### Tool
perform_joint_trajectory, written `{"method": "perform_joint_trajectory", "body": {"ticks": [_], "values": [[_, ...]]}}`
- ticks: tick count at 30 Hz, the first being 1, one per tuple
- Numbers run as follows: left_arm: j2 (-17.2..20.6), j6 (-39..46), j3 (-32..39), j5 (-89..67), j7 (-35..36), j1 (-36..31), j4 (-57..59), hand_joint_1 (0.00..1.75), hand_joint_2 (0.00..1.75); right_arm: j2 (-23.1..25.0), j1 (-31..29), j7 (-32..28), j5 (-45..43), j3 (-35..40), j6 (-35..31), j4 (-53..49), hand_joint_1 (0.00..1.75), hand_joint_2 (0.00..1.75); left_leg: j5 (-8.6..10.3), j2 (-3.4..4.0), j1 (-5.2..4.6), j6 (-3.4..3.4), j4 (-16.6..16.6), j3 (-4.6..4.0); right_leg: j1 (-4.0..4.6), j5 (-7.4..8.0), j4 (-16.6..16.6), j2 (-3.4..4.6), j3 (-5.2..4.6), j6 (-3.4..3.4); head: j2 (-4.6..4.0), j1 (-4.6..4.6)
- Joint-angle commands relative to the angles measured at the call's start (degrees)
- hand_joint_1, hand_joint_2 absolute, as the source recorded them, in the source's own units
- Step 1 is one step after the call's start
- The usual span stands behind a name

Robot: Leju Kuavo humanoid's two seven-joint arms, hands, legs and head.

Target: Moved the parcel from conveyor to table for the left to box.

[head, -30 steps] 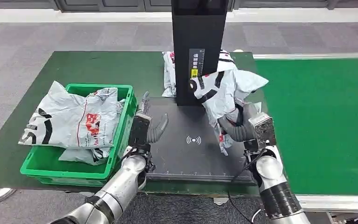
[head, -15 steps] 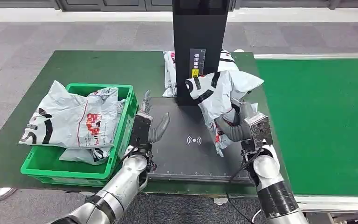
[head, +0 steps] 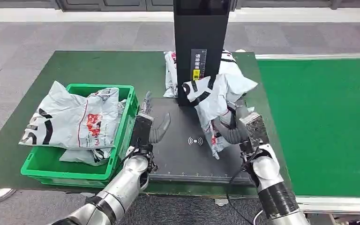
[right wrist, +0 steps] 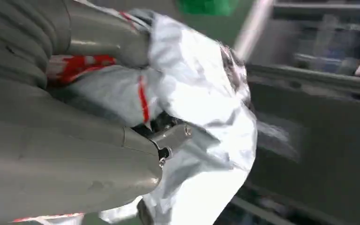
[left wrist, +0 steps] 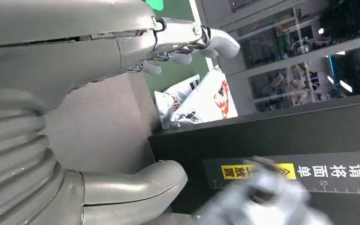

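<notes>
At centre right of the head view, the right hand (head: 234, 125) is gripping a white plastic parcel (head: 215, 96), fingers wrapped around it, above the black scanner pad (head: 178, 150). Left of centre, the left hand (head: 146, 126) is hovering with fingers spread beside the green crate (head: 122, 150).

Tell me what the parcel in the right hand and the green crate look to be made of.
The parcel looks like a thin, glossy plastic mailing bag: it crumples and folds where the right hand grips it and catches the light. The green crate looks like rigid moulded plastic, with slotted walls and a slight sheen.
</notes>
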Motion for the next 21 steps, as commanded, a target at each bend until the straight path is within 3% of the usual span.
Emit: {"method": "perform_joint_trajectory", "body": {"ticks": [1,4,5,6,7,15,16,21], "values": [[0.37,3.02,-0.91,-0.53,0.22,-2.25,2.79,0.0,1.75,1.74,-6.63,-1.47,12.87,14.62,1.34,31.43,0.0,0.0,-0.05,0.22,0.09,0.01,-0.06,0.17,0.1,0.05,-0.13,0.2,0.16,-0.01,0.02,0.0],[1.62,4.4,-1.05,-0.19,0.22,0.13,0.03,0.0,1.75,0.94,-4.62,-0.53,16.51,14.46,-2.45,29.58,0.0,0.0,0.02,0.06,0.11,0.03,-0.22,0.33,0.12,0.06,-0.32,0.01,0.34,0.0,0.0,0.0],[1.94,4.83,-0.72,-0.3,0.22,1.12,-1.94,0.0,1.75,0.93,-3.68,-6.13,16.74,13.77,-5.44,27.24,0.0,0.0,-0.01,-0.07,0.02,0.02,-0.11,0.2,0.03,-0.03,-0.12,-0.09,0.2,0.01,0.0,-0.02],[2.25,4.5,-0.76,-0.43,0.22,1.67,-2.53,0.0,1.75,1.22,-3.31,-6.45,16.43,13.06,-5.96,26.82,0.0,0.0,-0.03,-0.04,0.06,0.03,-0.15,0.26,0.07,-0.01,-0.2,-0.07,0.27,0.01,0.0,-0.02],[2.3,3.97,-0.71,-0.52,0.22,1.73,-2.59,0.0,1.75,1.23,-2.39,-6.05,16.34,12.06,-7.19,25.13,0.0,1.75,-0.04,0.04,0.09,0.05,-0.23,0.36,0.11,0.02,-0.32,0.01,0.37,0.02,0.0,0.0],[2.07,2.65,0.34,-1.39,0.22,0.57,-2.36,0.0,1.75,1.34,1.88,-7.25,17.31,7.67,-7.36,18.8,0.0,1.75,-0.03,-0.15,0.05,0.07,-0.16,0.24,0.09,-0.06,-0.3,-0.18,0.33,0.07,0.0,-0.02],[2.1,2.66,0.43,-1.45,0.22,0.55,-2.49,0.0,1.75,1.77,2.25,-8.07,16.93,6.49,-8.92,17.68,0.0,0.0,-0.04,-0.09,-0.01,0.06,-0.08,0.15,0.03,-0.07,-0.17,-0.09,0.18,0.07,0.0,0.0],[2.23,3.56,0.26,-1.72,0.22,0.64,-3.76,0.0,1.75,2.86,4.12,-10.41,13.26,1.27,-13.54,11.37,0.0,0.0,-0.06,-0.05,0.01,0.09,-0.12,0.16,0.05,-0.06,-0.22,-0.11,0.2,0.06,0.0,-0.02]]}}
